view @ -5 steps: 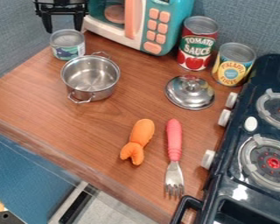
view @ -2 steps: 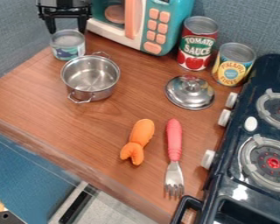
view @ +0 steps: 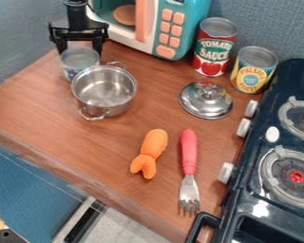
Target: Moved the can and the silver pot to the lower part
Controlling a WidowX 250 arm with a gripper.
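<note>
1. Brown wood-look tabletop (view: 27,107) runs up to a blue-grey wall (view: 18,33), with a teal toy microwave (view: 195,19) at the far side and a dark toy stove (view: 248,182) on the right.
2. The small can (view: 80,59) stands upright at the far left, with the silver pot (view: 104,90) upright just to its near right; they look to be touching or almost so. Both sit well away from the tabletop's near edge.
3. The step in hand seems to be a push on the can, with the pot driven ahead of it. The next move would call for low, even pressure towards the near side, the can kept squarely behind the pot.
4. The black gripper (view: 80,51) hangs at the can's far side. Its jaws are spread, about as wide as the can, and pinch nothing; they probably touch its far rim, though the overlap makes contact hard to confirm.
5. A push off to one side could let the pot slip away or tip the can.
</note>
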